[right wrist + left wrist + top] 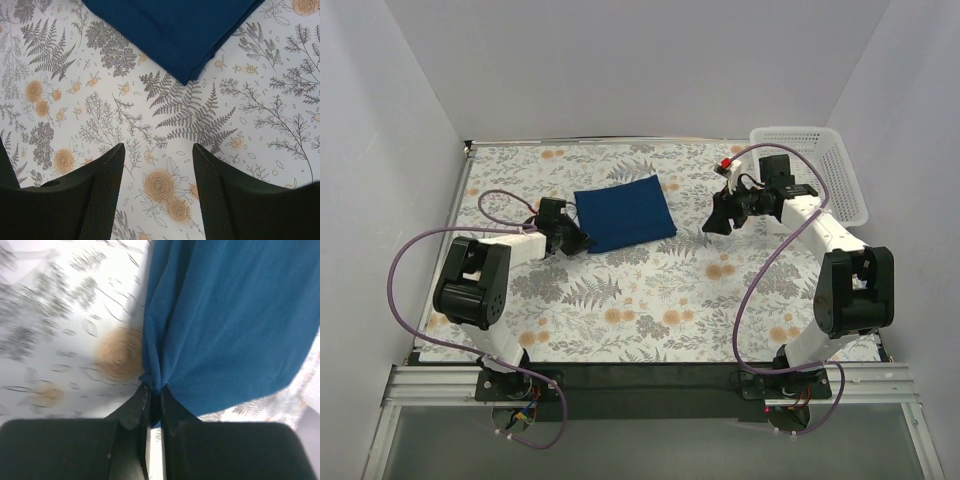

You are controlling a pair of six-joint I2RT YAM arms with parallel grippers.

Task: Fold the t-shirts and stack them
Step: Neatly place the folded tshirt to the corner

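A navy blue t-shirt [625,211] lies folded into a neat rectangle on the flowered table cloth, left of centre at the back. My left gripper [582,240] is at its near left corner, shut on a pinch of the blue cloth [153,381]; the fabric bunches right at the fingertips. The print and label are hidden by the folds. My right gripper [712,224] hovers open to the right of the t-shirt [175,30], over bare patterned cloth, with nothing between its fingers [100,190].
A white plastic lattice basket [812,168] stands at the back right corner, behind the right arm. The flowered table cloth [650,300] covers the whole work surface, walled in by white panels on three sides.
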